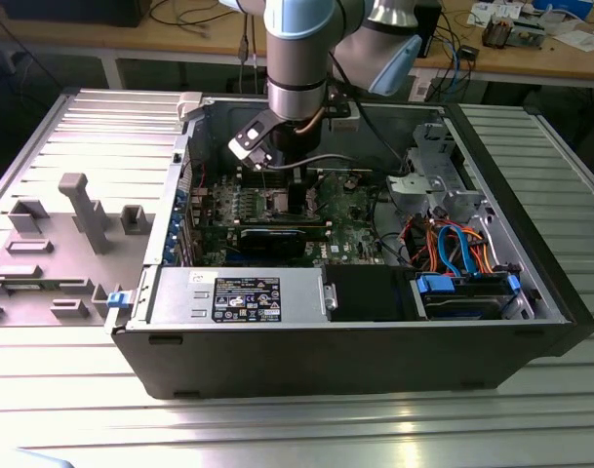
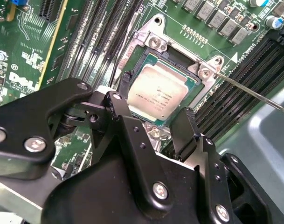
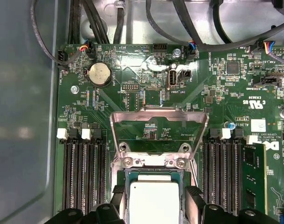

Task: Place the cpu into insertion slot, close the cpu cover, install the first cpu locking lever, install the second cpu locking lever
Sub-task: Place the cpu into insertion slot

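The cpu (image 2: pixel 156 91), silver-topped with a green edge, lies in the insertion slot (image 2: pixel 148 58) on the green board. My gripper (image 2: pixel 157 99) straddles it, and its black fingers (image 2: pixel 125 88) hover open above the chip, not gripping it. In the first wrist view the cpu (image 3: pixel 153 203) sits between the same fingers (image 3: pixel 194 196), gripper (image 3: pixel 155 193). The cpu cover (image 3: pixel 158 114) stands raised behind the slot, a silver frame with a square window. A thin locking lever (image 2: pixel 253 93) sticks out free beside the slot. In the exterior view my gripper (image 1: pixel 298 190) is down inside the computer case.
Black memory slots (image 3: pixel 83 168) flank the socket on both sides, one holding a memory stick (image 3: pixel 252 172). Cables (image 3: pixel 197 44) run along the board's far edge. The power supply box (image 1: pixel 238 292), a drive bay with orange and blue cables (image 1: pixel 467 283) and case walls (image 1: pixel 375 361) surround the board.
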Available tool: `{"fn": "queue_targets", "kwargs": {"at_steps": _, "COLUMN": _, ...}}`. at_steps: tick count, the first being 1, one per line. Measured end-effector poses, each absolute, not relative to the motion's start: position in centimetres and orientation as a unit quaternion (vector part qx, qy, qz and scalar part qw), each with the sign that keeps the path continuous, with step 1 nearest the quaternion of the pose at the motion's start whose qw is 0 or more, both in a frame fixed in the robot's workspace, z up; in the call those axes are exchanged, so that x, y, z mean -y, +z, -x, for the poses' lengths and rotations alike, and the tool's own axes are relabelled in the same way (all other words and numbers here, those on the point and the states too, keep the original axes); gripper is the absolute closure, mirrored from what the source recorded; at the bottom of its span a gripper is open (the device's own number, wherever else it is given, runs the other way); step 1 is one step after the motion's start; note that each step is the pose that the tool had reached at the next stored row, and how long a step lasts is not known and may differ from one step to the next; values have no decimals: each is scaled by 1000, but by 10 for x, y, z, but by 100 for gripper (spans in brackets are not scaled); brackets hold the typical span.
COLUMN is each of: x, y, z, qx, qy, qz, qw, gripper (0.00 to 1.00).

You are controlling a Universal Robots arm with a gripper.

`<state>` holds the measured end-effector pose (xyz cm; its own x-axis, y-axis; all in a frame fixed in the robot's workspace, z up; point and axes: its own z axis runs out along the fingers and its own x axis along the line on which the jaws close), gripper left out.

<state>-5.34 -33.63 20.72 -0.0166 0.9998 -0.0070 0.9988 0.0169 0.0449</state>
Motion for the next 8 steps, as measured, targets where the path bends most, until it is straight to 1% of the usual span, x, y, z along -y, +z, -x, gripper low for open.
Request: {"fn": "queue_targets", "kwargs": {"at_steps": 8, "x": 336, "y": 219, "z": 53, "qx": -713, "qy": 13, "qz": -701, "qw": 17, "gripper": 38}}
